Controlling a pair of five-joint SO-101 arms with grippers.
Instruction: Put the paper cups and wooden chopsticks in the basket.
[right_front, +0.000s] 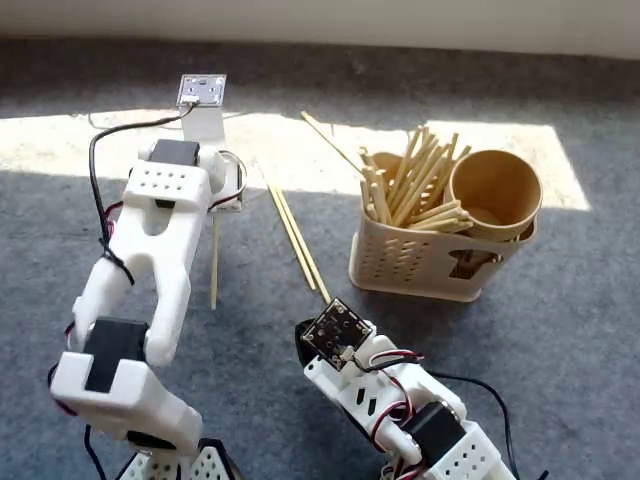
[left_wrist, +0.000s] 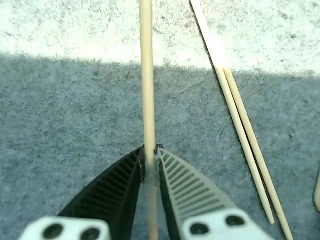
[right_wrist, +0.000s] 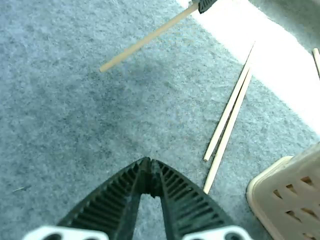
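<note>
**One chopstick pinched around its middle, with a crowded basket to reach**

The left pincer (left_wrist: 150, 150) is closed tight on a single chopstick (left_wrist: 146, 75). It grips partway along, so long stretches jut out on both sides of the tips. From the right wrist view the stick appears to hang clear of the grey-carpeted worktop (right_front: 560, 330), toward its left side. The right pincer (right_wrist: 150, 165) is shut with nothing in it, low over the carpet by the near edge.

The basket (right_front: 400, 262) stands toward the right side. It is already stuffed with a fan of chopsticks (right_front: 410, 185), and a paper cup (right_front: 495, 185) fills its right end. A loose pair of chopsticks (right_front: 298, 240) lies on the carpet between the held stick and the basket.

The main risk I see is the grip. Held around its middle, a thin round stick could swivel or slide between the pads during the swing across. A free end might then droop, or the stick could drop short.

A low carry could rake the loose pair and scatter it. At the basket, a long tip may snag the rim or jab the bristling bundle, flicking sticks out or nudging the light basket. The right arm sits near that path, so a wide sweep could clip it.
</note>
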